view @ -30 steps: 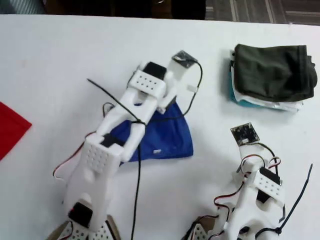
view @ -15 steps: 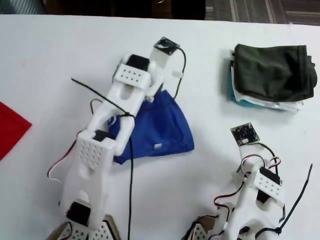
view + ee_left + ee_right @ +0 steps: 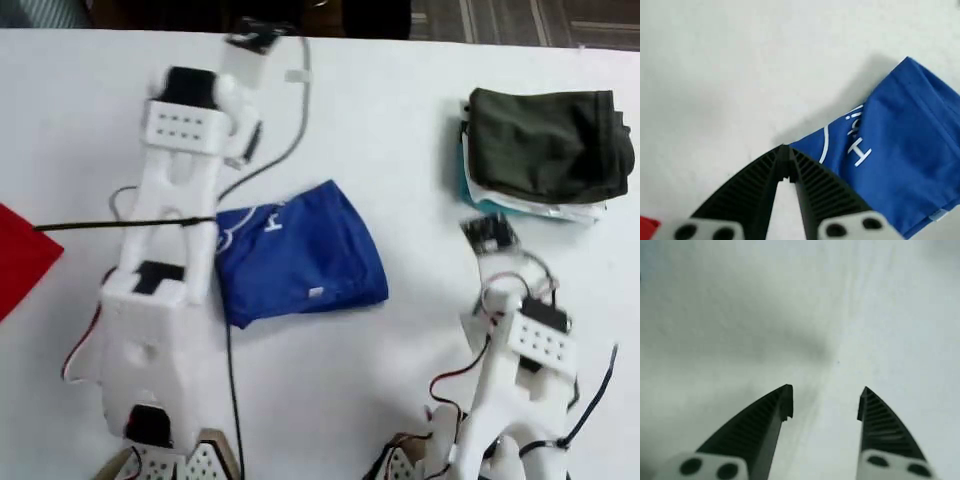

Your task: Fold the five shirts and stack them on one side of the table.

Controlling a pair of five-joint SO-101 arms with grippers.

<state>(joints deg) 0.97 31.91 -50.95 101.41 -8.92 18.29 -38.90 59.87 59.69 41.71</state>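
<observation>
One blue shirt (image 3: pixel 300 260); stack (image 3: pixel 545 150) prob. nr edge

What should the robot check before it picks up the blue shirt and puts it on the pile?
1. The folded blue cloth shirt lies free of both grippers: ok.
2. The left gripper is open to grab: not ok, shut on nothing.
3. The right gripper is open: ok, above the bare white table.
4. The stack of folded shirts, dark green on top, has room above: ok.
5. The red cloth at the table's edge is folded: cannot tell.
</observation>
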